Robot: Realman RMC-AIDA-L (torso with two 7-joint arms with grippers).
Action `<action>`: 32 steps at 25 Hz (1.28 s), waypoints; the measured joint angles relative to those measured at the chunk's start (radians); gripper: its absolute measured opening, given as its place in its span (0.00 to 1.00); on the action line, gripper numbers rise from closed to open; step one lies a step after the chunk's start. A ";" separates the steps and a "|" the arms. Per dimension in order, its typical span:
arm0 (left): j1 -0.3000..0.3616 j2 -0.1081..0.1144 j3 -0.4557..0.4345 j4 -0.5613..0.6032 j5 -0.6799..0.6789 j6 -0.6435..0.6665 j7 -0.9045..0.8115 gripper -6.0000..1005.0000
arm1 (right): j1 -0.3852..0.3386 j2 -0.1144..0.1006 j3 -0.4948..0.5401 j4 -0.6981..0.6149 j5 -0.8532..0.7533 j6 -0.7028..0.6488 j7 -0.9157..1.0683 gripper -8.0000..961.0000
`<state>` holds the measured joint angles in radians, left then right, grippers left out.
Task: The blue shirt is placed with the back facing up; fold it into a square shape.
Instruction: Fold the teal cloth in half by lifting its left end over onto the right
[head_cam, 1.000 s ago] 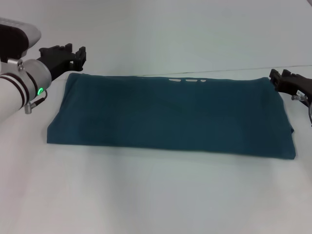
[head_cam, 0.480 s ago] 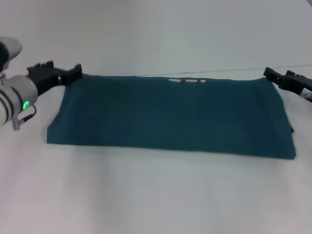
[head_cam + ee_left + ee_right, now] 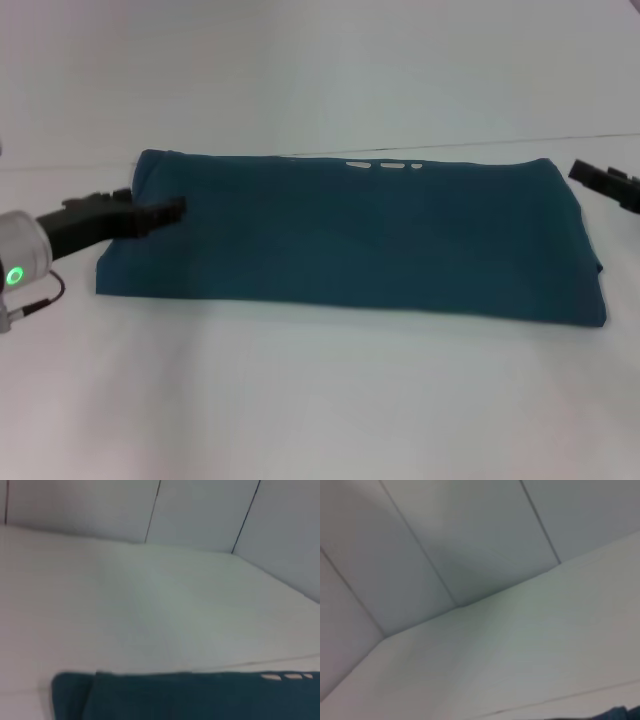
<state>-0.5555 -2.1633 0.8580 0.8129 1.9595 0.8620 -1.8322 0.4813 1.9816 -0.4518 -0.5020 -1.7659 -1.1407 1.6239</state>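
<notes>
The blue shirt (image 3: 350,235) lies flat on the white table, folded into a long band that runs left to right. Three small pale marks show at its far edge. My left gripper (image 3: 165,213) reaches in from the left, low over the shirt's left end, with its tip over the fabric. My right gripper (image 3: 600,180) is at the right edge of the head view, just off the shirt's far right corner and apart from it. The left wrist view shows the shirt's far edge (image 3: 200,695). The right wrist view shows only a sliver of the shirt (image 3: 615,714).
The white table (image 3: 320,400) spreads wide in front of the shirt and behind it. Pale wall panels (image 3: 200,510) stand behind the table's far edge. Nothing else lies on the table.
My left gripper has moved from beyond the shirt's far left corner toward me, and now lies over the shirt's left end. My right gripper has drawn a little to the right.
</notes>
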 joint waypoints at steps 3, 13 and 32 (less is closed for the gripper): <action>0.024 0.002 -0.013 0.021 0.035 0.057 -0.069 0.88 | -0.037 -0.023 -0.043 -0.033 -0.019 -0.068 0.091 0.82; 0.063 0.005 -0.085 0.015 0.127 0.103 -0.096 0.88 | -0.054 -0.080 -0.042 -0.128 -0.165 -0.278 0.350 0.81; 0.003 0.016 -0.072 -0.125 0.166 -0.113 0.002 0.87 | -0.028 -0.069 -0.037 -0.144 -0.159 -0.278 0.397 0.81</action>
<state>-0.5524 -2.1475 0.7856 0.6878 2.1253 0.7490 -1.8303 0.4538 1.9122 -0.4885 -0.6463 -1.9245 -1.4190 2.0205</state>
